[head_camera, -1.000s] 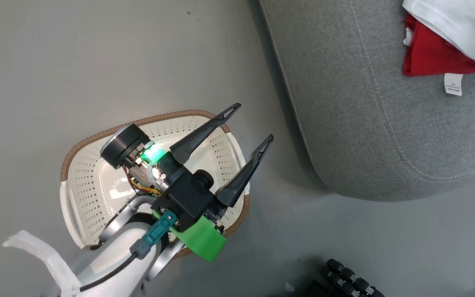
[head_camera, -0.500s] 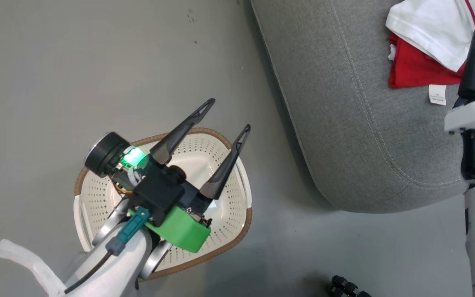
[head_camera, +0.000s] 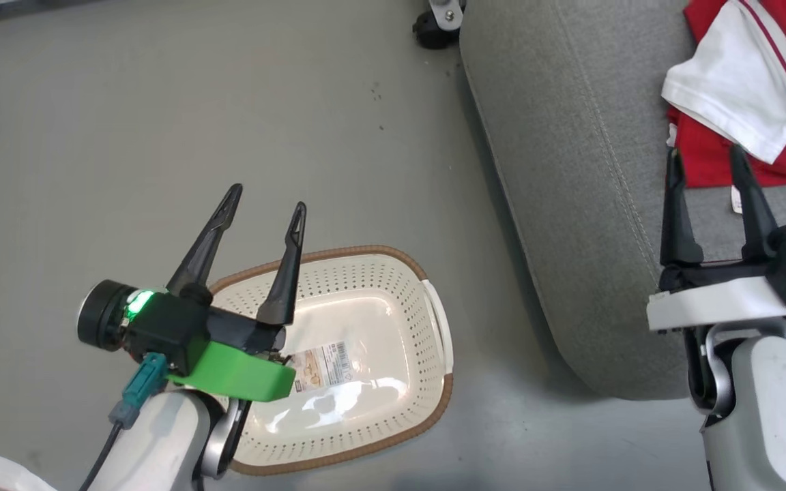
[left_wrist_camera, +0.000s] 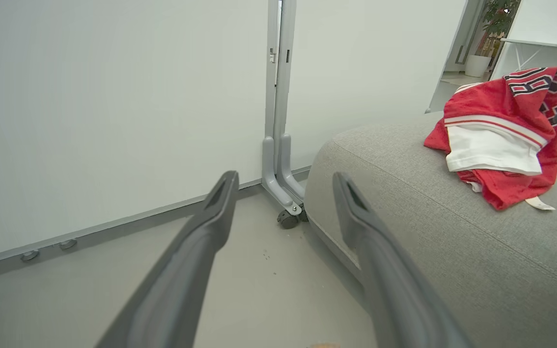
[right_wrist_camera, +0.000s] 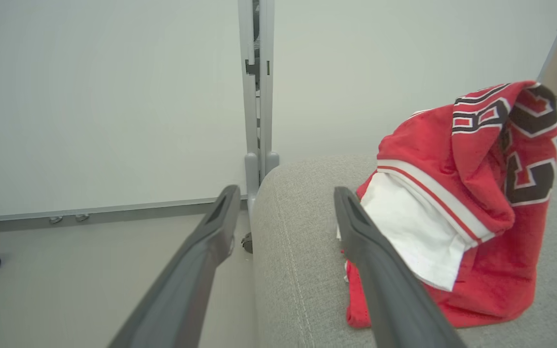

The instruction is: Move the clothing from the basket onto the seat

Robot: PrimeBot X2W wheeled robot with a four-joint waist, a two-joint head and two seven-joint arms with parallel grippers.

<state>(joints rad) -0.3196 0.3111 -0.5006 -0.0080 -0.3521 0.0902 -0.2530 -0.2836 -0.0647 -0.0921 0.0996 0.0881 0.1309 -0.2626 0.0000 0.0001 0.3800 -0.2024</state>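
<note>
Right hand (head_camera: 702, 153), spread wide and empty, has drawn back from the red clothing (head_camera: 741, 102) heaped far right on the grey seat (head_camera: 591, 204); left hand (head_camera: 267, 196), equally wide and empty, hovers over the bare basket (head_camera: 366, 273); task looks done.

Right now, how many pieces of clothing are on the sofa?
2: a red jersey on top and a plain red top under it, piled together on the sofa; folds may hide more.
</note>
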